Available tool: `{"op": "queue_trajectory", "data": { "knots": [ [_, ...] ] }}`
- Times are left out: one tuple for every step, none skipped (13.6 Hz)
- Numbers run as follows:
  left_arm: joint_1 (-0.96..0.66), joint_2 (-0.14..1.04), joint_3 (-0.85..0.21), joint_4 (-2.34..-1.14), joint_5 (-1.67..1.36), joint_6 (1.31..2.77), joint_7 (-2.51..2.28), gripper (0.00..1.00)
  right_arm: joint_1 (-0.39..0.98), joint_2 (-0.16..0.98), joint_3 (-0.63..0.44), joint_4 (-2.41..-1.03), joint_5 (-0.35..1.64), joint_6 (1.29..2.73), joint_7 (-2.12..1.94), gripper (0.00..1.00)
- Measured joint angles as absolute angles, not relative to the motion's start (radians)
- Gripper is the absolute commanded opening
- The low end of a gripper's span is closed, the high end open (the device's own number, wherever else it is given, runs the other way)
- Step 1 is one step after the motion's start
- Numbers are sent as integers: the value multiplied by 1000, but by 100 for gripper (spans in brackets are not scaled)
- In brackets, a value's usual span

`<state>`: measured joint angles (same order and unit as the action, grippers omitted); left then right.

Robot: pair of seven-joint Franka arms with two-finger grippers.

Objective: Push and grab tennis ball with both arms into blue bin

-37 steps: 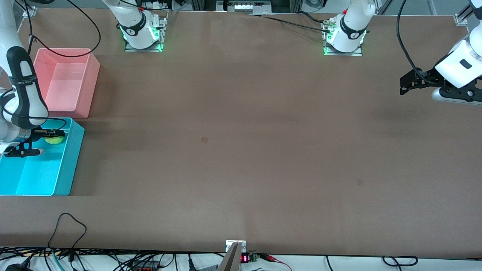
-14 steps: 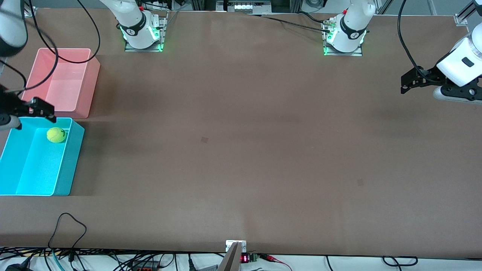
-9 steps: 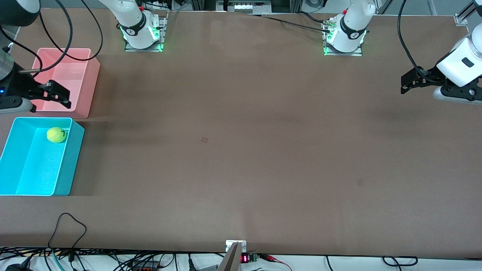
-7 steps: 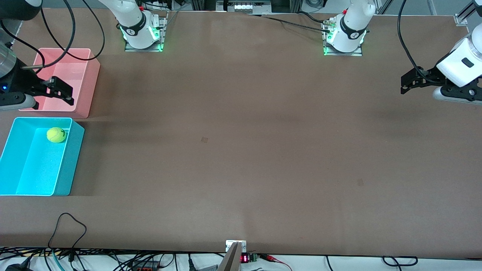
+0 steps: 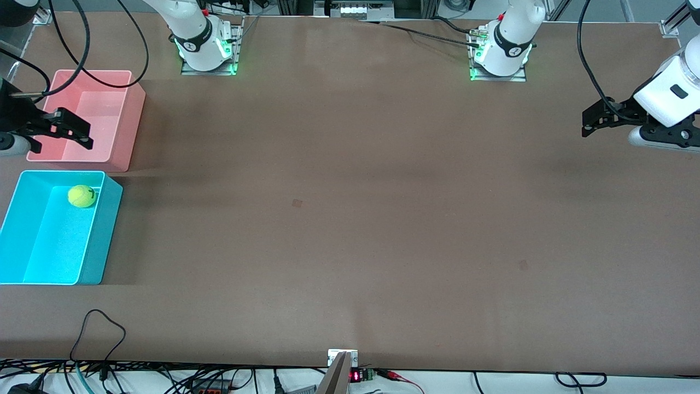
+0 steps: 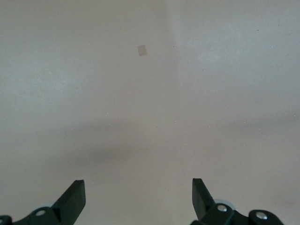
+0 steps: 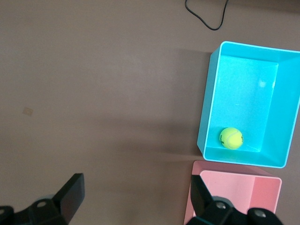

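The tennis ball [image 5: 82, 196] [image 7: 231, 138] lies inside the blue bin [image 5: 104, 235] [image 7: 209, 103], in the corner nearest the pink bin. The blue bin stands at the right arm's end of the table. My right gripper [image 5: 82, 137] [image 7: 136, 180] hangs open and empty above the pink bin's edge, apart from the ball. Over bare table at the left arm's end, my left gripper [image 5: 585, 125] [image 6: 138, 183] is open with nothing between its fingers, and that arm waits.
A pink bin [image 5: 131, 109] [image 7: 234, 187] stands beside the blue bin, farther from the front camera. A black cable loop [image 5: 98, 328] lies near the table's front edge. The arm bases [image 5: 208, 49] [image 5: 500, 54] stand along the back edge.
My right gripper has lifted out of the blue bin, leaving the ball there, and has moved over the pink bin. The ball and the left arm have stayed still.
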<state>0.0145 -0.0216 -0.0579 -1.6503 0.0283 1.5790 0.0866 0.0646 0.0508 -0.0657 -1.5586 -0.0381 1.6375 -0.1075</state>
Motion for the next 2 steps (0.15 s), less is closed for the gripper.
{"op": "queue_trajectory", "data": {
  "knots": [
    [14,-22,-58,-1650,28,1579,87,100,61,51,-67,-1559,-38,1637,-107,100],
    [14,-22,-58,-1650,28,1579,87,100,58,52,-67,-1559,-38,1637,-107,100]
  ]
}}
